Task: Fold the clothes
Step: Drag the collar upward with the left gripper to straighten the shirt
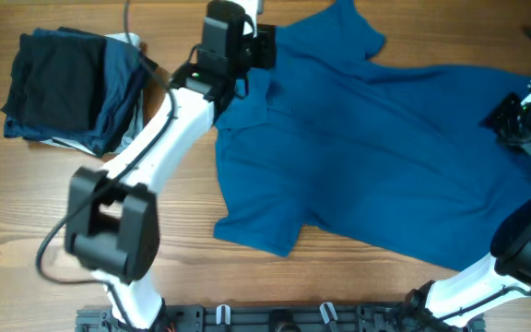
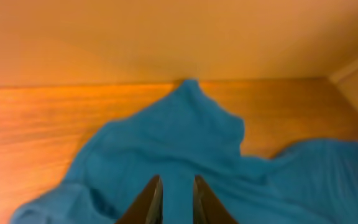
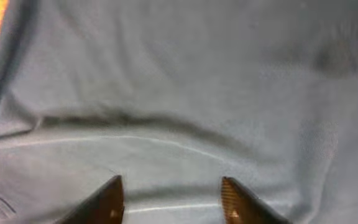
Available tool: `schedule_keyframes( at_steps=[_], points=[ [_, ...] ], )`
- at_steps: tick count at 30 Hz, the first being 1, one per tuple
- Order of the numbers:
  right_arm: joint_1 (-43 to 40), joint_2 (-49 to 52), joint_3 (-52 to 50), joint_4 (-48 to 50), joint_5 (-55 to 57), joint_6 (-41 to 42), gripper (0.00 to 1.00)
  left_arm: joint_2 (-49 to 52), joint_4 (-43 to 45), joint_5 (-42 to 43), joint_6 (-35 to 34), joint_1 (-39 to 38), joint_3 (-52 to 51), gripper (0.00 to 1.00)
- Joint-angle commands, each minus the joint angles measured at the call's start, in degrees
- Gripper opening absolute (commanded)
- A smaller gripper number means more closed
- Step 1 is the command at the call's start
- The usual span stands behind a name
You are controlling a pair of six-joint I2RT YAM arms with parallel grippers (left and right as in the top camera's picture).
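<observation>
The blue polo shirt (image 1: 367, 157) lies spread across the table, collar end at the left and one sleeve at the top. My left gripper (image 1: 247, 51) is at the collar area. In the left wrist view its jaws (image 2: 177, 183) are nearly closed with nothing between them. My right gripper (image 1: 514, 120) is over the shirt's right end. In the right wrist view its jaws (image 3: 173, 183) are wide apart just above the fabric (image 3: 179, 93), holding nothing.
A stack of folded garments (image 1: 63, 88), black on top with navy and pale grey under it, sits at the table's far left. Bare wood (image 1: 339, 277) lies in front of the shirt. A wall (image 2: 166, 37) stands behind the table's back edge.
</observation>
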Motion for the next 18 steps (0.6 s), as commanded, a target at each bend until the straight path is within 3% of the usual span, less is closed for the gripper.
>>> schedule_keyframes(
  at_steps=[1,6,8,18],
  points=[
    [-0.2,-0.2,0.7,-0.1,-1.5,-1.5,0.99,11.3,-6.2,3.5,0.9,-0.2,9.7,0.16],
    [-0.2,-0.2,0.7,1.4,-1.5,-0.7,0.99,28.0,-29.8,3.8,4.9,-0.2,44.1,0.16],
    [-0.2,-0.2,0.7,4.7,-1.5,-0.7,1.0,32.8,-32.1,3.1,5.5,-0.2,52.9,0.17],
    [-0.1,-0.2,0.7,14.7,-1.5,-0.7,1.0,44.5,-28.5,-1.8,10.3,0.2,53.0,0.16]
  ],
)
